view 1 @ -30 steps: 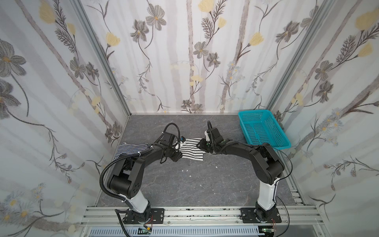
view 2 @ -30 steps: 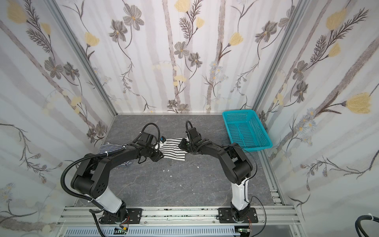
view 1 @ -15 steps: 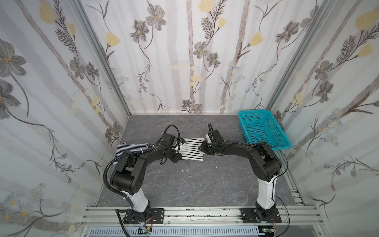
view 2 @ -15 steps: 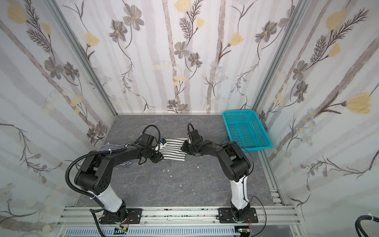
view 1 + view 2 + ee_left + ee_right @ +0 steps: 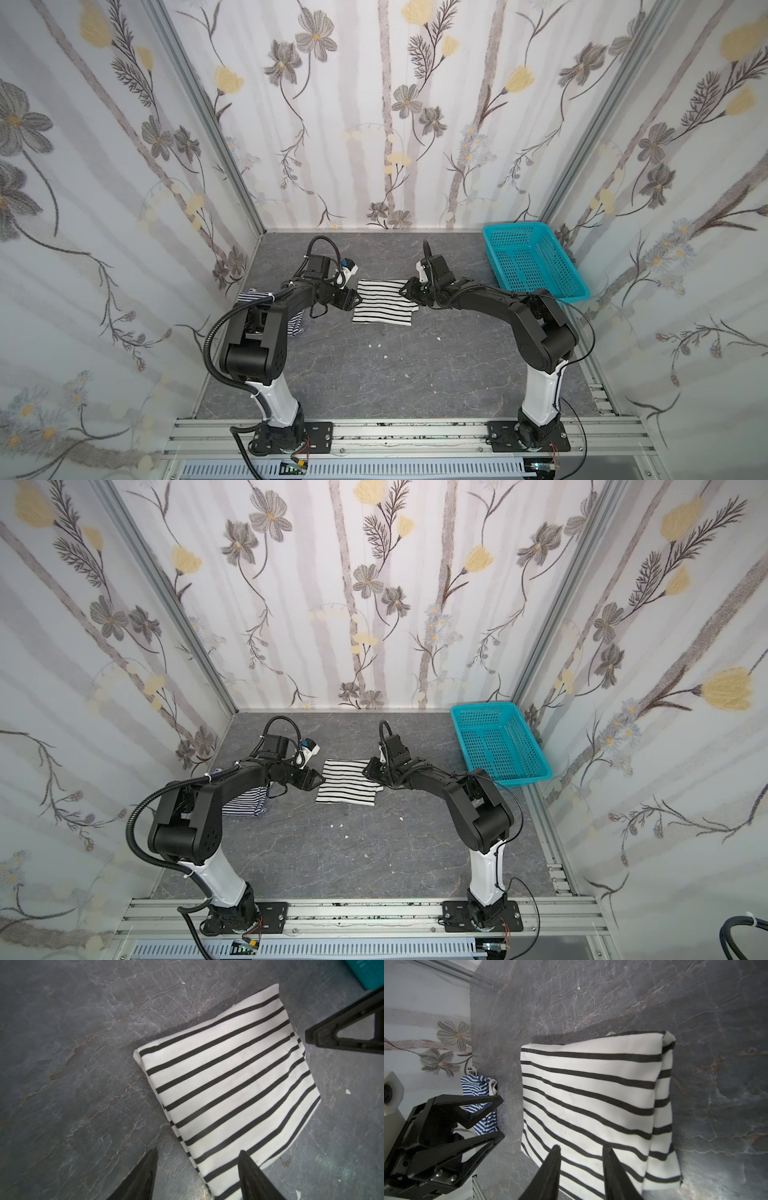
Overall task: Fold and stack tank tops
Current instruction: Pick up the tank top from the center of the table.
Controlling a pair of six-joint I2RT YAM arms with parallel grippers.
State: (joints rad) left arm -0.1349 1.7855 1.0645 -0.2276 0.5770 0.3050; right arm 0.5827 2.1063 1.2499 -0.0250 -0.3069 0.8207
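The white tank top with wide black stripes lies folded into a rectangle on the grey table, between the two arms. My left gripper is open at its left edge, one finger over the cloth and one over bare table. Over the opposite edge my right gripper hangs open, nothing pinched. The navy-and-white tank top lies bunched at the far left, partly hidden under my left arm.
A turquoise perforated basket stands at the back right against the wall. Small white crumbs dot the table in front of the folded top. Flowered walls close in three sides.
My left jaws have spread wider and the right jaws a little wider. My left arm has moved left and back to the folded top's left edge; the right arm has stayed almost in place.
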